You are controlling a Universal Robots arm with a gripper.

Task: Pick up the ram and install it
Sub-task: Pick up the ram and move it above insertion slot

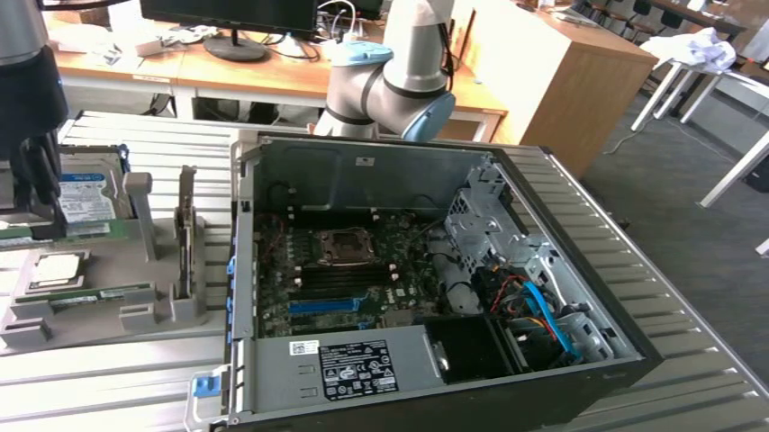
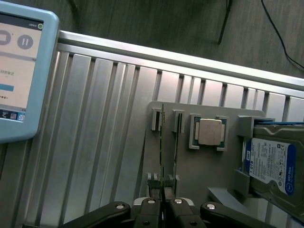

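My claw (image 2: 160, 184) hangs over the grey holder (image 1: 90, 326) at the exterior view's left. Its fingers are pressed together with the ram pinched between them, as far as I can judge. Another ram stands on edge in its holder slot, near the square processor (image 2: 210, 131). The open computer case (image 1: 360, 175) sits to the exterior view's right on the slatted surface (image 1: 685, 306).
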